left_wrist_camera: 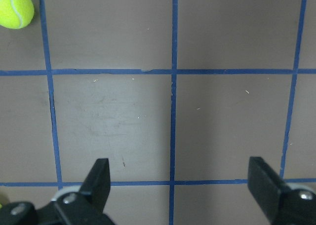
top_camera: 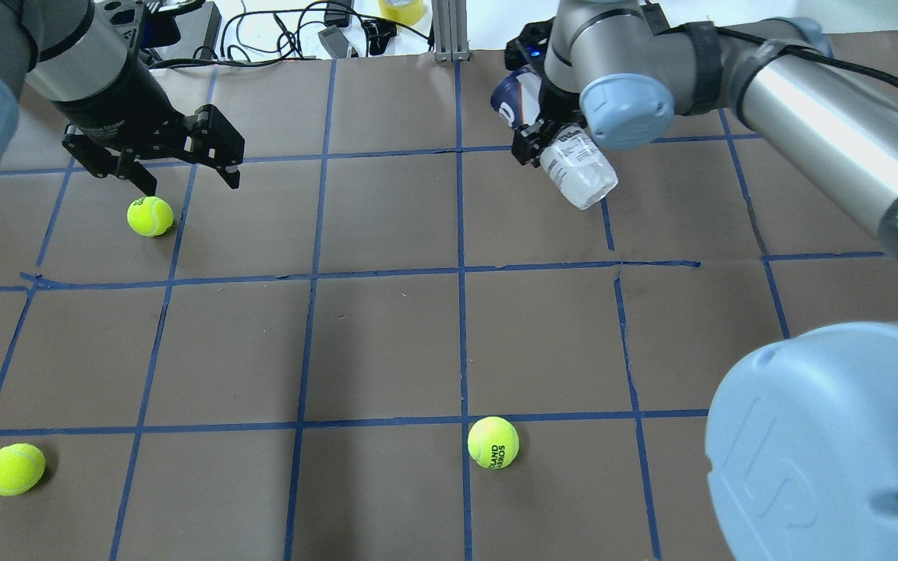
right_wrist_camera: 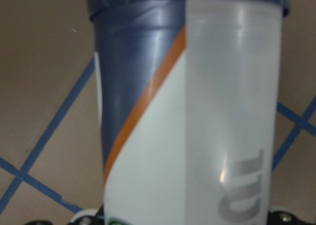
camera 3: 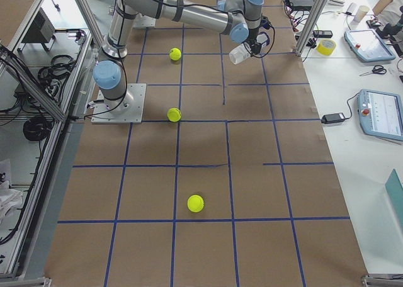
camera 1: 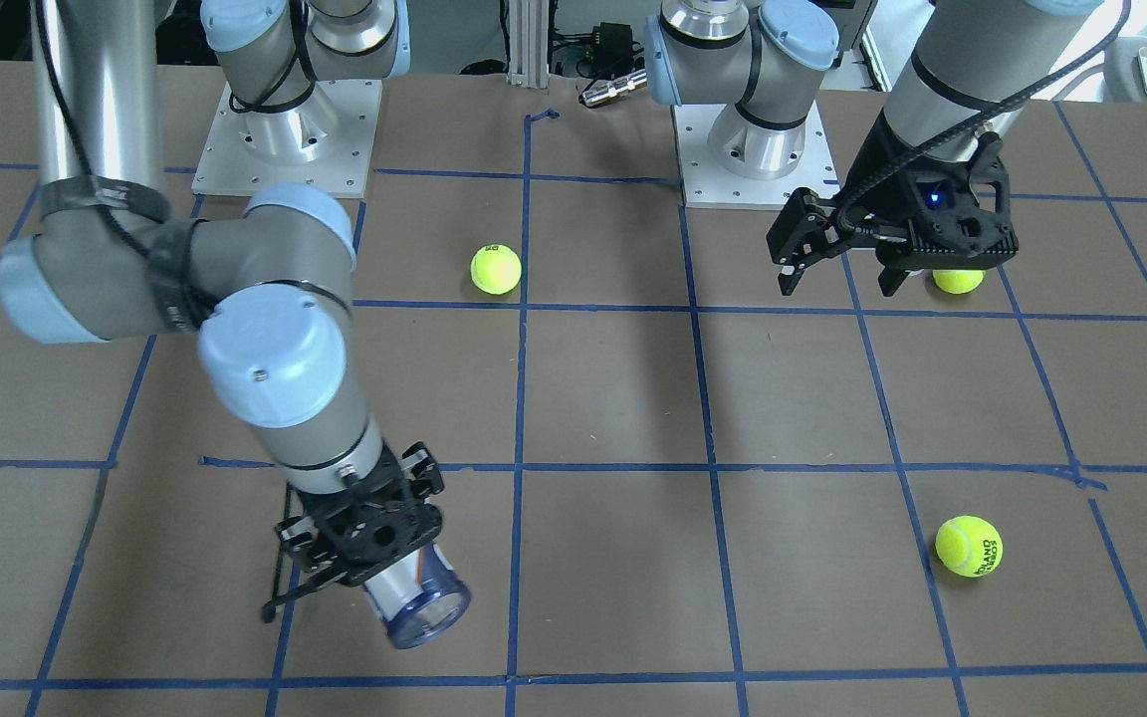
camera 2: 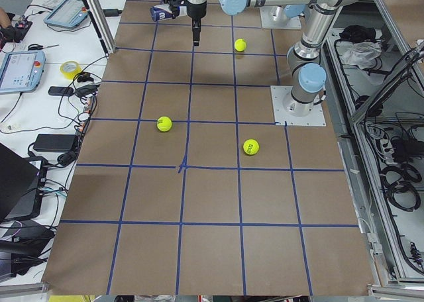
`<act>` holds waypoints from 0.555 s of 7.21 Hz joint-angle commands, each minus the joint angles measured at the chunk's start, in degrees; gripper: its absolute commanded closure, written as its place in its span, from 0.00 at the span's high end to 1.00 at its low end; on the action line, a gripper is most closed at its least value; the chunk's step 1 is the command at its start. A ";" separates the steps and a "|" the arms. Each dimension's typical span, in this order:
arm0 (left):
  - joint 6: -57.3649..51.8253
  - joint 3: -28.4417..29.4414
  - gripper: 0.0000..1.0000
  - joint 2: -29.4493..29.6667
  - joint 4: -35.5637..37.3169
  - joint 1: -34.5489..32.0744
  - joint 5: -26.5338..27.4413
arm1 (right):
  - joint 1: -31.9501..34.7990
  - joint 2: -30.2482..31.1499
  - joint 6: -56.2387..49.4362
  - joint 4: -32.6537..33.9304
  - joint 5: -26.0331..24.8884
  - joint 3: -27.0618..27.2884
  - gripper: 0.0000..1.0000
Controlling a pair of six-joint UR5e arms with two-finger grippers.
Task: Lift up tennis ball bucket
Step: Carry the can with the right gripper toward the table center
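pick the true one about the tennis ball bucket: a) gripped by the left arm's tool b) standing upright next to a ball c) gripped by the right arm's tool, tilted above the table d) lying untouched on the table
c: the right tool clamps the tennis ball bucket, tilted clear of the table; the left tool is open and empty.

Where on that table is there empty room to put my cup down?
The table is barest in its middle, a wide patch bordered by the far ball, the middle ball and the tennis ball bucket held in the right gripper. Busiest is the robot's left side, where the open left gripper hangs near the far ball, with a third ball closer in.
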State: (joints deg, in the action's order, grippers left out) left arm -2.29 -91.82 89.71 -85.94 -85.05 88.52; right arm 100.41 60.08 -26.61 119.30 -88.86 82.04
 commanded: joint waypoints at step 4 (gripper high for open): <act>-0.09 -0.03 1.00 0.29 0.16 4.71 -0.28 | 9.69 -4.17 -30.03 8.82 0.53 0.05 0.76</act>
State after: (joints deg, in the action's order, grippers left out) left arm -2.36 -91.84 89.86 -85.87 -81.64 88.43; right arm 107.69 57.30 -49.45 126.35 -88.49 82.35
